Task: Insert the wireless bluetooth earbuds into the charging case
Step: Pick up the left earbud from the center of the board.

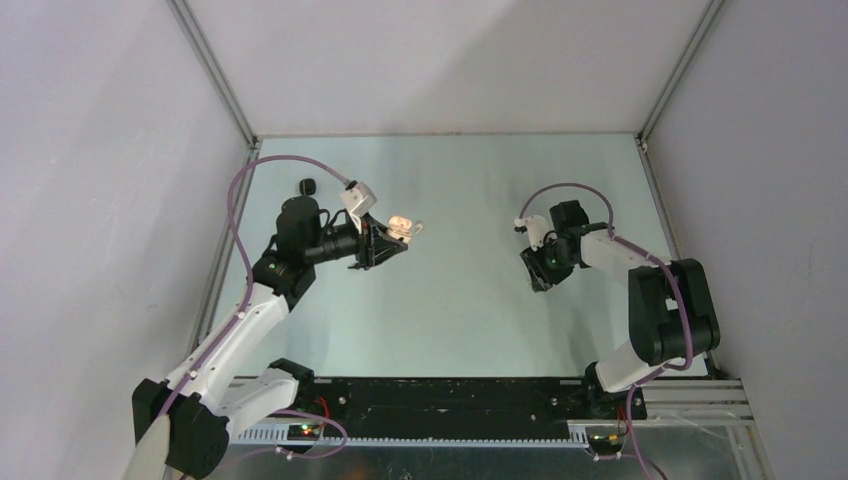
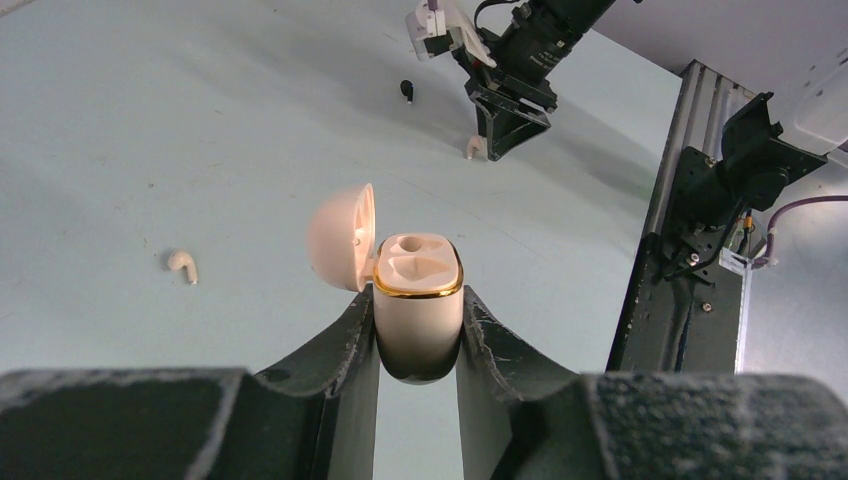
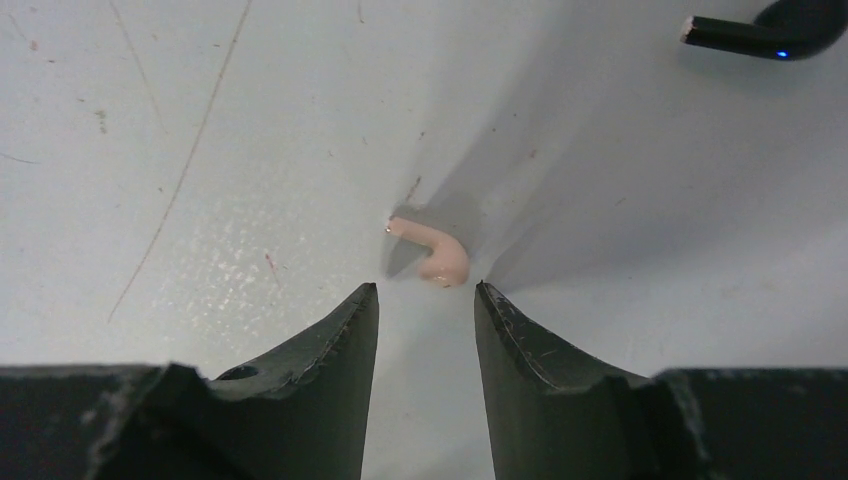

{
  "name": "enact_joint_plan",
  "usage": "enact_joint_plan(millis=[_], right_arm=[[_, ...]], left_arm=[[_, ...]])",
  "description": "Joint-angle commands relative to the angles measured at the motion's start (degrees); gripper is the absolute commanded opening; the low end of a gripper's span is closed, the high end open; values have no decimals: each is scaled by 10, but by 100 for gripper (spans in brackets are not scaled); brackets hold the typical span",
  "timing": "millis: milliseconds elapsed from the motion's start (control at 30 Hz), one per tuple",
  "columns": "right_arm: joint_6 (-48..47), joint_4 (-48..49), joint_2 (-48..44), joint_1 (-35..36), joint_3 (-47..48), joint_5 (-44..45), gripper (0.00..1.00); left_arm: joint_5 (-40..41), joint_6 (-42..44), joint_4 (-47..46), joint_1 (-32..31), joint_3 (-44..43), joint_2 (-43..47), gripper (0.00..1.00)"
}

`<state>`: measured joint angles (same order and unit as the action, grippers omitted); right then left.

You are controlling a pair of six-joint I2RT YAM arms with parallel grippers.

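left gripper (image 2: 418, 302) clamping case (image 2: 418, 325), right gripper (image 3: 425, 292) parted

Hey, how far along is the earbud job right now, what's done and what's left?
Done: the charging case is held, lid open, clamped in the left fingers; its wells look empty. In hand: the right fingers stand open just short of a white earbud on the table. Left: grip and seat it, then the second white earbud; a black earbud also lies loose.
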<state>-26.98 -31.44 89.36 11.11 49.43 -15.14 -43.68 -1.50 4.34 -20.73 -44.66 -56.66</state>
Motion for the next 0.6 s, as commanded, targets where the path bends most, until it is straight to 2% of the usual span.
enact_joint_plan(millis=[0, 433, 567], right_arm=[[8, 3, 11, -4, 28, -38, 44], [30, 0, 48, -25, 47, -33, 39], [24, -10, 52, -25, 49, -50, 33]], left_arm=[[-6, 12, -22, -3, 0, 4, 0], [-7, 12, -21, -3, 0, 6, 0], [-7, 12, -21, -3, 1, 6, 0]])
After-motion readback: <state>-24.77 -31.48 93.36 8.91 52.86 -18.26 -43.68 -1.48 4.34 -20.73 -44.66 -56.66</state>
